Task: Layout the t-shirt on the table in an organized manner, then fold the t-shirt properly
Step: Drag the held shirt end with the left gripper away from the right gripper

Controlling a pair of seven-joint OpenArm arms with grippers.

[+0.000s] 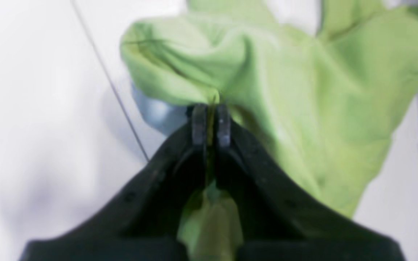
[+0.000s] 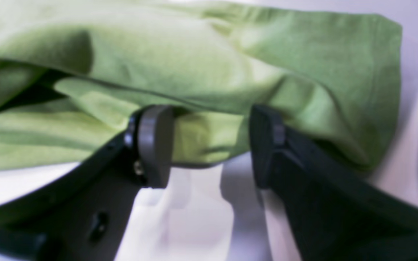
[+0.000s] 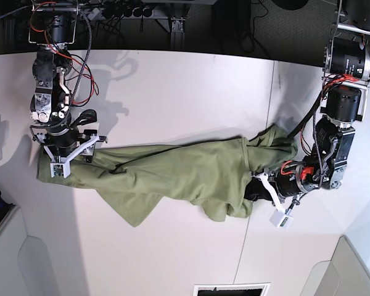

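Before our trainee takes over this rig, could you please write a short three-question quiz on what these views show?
1. True or false: the left gripper is shut on the t-shirt.
2. How do the right gripper's fingers stand? A) apart, cloth edge between them B) pressed together C) out of view
3. Fill in: the t-shirt lies stretched across the white ____ between the two arms.

Key: 1 true, green cloth is pinched between the fingers and pokes out behind them. 2 A. 3 table.
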